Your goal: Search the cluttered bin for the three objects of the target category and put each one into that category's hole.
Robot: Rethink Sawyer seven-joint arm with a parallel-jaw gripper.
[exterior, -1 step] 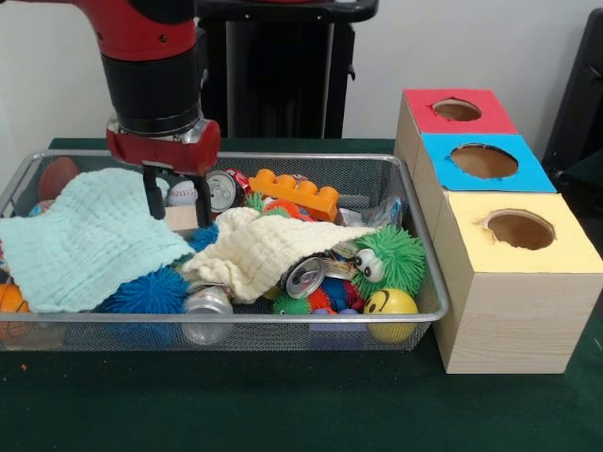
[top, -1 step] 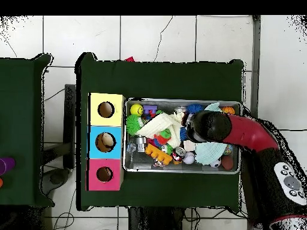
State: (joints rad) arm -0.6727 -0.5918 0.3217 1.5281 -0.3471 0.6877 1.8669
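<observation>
My gripper (exterior, -1 step: pixel 177 200) hangs open over the left-middle of the wire bin (exterior, -1 step: pixel 236 318), its two black fingers (exterior, -1 step: pixel 153 194) above and in front of a small tan block (exterior, -1 step: pixel 181 218) without touching it. A pale blue cloth (exterior, -1 step: pixel 89 235) covers the bin's left part and a cream cloth (exterior, -1 step: pixel 264 250) its middle. Around them lie an orange toy brick (exterior, -1 step: pixel 297 193), crushed cans (exterior, -1 step: pixel 306 275), a green fuzzy ball with eyes (exterior, -1 step: pixel 391 259), a yellow smiley ball (exterior, -1 step: pixel 390 306) and a blue spiky ball (exterior, -1 step: pixel 146 292). In the overhead view the arm (top, -1 step: pixel 210 127) hides the gripper.
Right of the bin stands a wooden box with a red hole (exterior, -1 step: pixel 457 110), a blue hole (exterior, -1 step: pixel 483 161) and a yellow hole (exterior, -1 step: pixel 519 229). A baseball (exterior, -1 step: pixel 182 194), a brown ball (exterior, -1 step: pixel 58 176) and an orange ball (exterior, -1 step: pixel 9 299) lie along the bin's left and back.
</observation>
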